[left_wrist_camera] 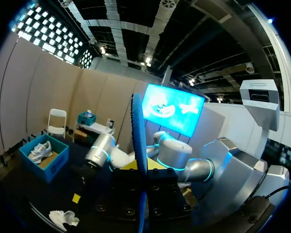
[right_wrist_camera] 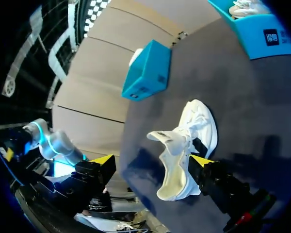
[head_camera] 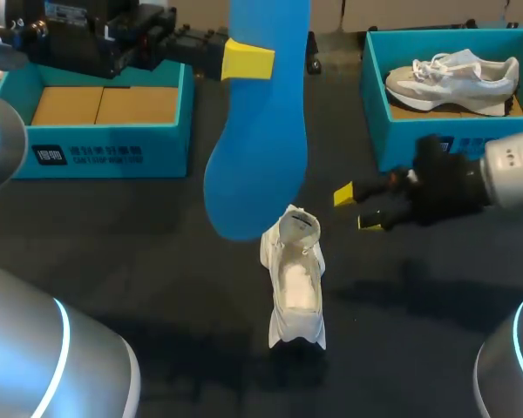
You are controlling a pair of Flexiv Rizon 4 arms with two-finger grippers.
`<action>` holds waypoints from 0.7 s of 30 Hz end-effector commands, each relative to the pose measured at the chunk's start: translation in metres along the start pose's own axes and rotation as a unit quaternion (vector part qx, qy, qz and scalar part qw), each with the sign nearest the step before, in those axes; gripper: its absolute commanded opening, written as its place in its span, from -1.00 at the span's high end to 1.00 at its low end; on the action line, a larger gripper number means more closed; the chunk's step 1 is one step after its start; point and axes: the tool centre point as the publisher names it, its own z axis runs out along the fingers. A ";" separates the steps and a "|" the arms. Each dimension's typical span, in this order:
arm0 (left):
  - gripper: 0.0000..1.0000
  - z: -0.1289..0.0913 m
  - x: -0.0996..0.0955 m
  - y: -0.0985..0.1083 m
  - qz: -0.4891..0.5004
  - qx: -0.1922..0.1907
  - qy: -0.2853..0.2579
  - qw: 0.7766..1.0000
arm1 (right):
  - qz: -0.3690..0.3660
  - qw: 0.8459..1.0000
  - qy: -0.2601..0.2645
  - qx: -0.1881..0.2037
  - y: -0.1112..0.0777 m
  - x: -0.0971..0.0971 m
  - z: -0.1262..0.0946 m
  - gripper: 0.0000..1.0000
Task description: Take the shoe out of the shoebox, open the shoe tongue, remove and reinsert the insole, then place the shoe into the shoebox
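**Left gripper**: closed on the blue insole, which it holds above the table. In the head view one yellow fingertip presses the insole's left face near its upper end. The other is hidden behind it. In the left wrist view the insole stands edge-on between the fingers.

**Right gripper**: fingers wide apart, holding nothing. It hovers well above the table, just right of the white shoe and not touching it. In the right wrist view the shoe lies ahead of the spread fingers.

**White shoe:** upright on the table near the middle, tongue pulled up, opening exposed.

**Shoeboxes:** the left teal shoebox shows only a cardboard floor. The right teal shoebox holds a grey-and-white sneaker.
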 end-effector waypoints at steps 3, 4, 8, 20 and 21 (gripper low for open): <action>1.00 0.001 -0.001 -0.001 0.000 -0.002 0.000 1.000 | 0.007 0.999 0.026 0.019 0.012 0.009 -0.002 -1.00; 1.00 0.001 -0.001 -0.001 0.000 -0.002 0.000 1.000 | 0.007 0.999 0.026 0.019 0.012 0.009 -0.002 -1.00; 1.00 0.001 -0.001 -0.001 0.000 -0.002 0.000 1.000 | 0.007 0.999 0.026 0.019 0.012 0.009 -0.002 -1.00; 1.00 0.001 -0.001 -0.001 0.000 -0.002 0.000 1.000 | 0.023 0.996 0.084 0.031 0.022 0.025 -0.005 -1.00; 1.00 0.001 -0.001 -0.001 0.000 -0.002 0.000 1.000 | 0.025 0.996 0.085 0.031 0.023 0.028 -0.007 -1.00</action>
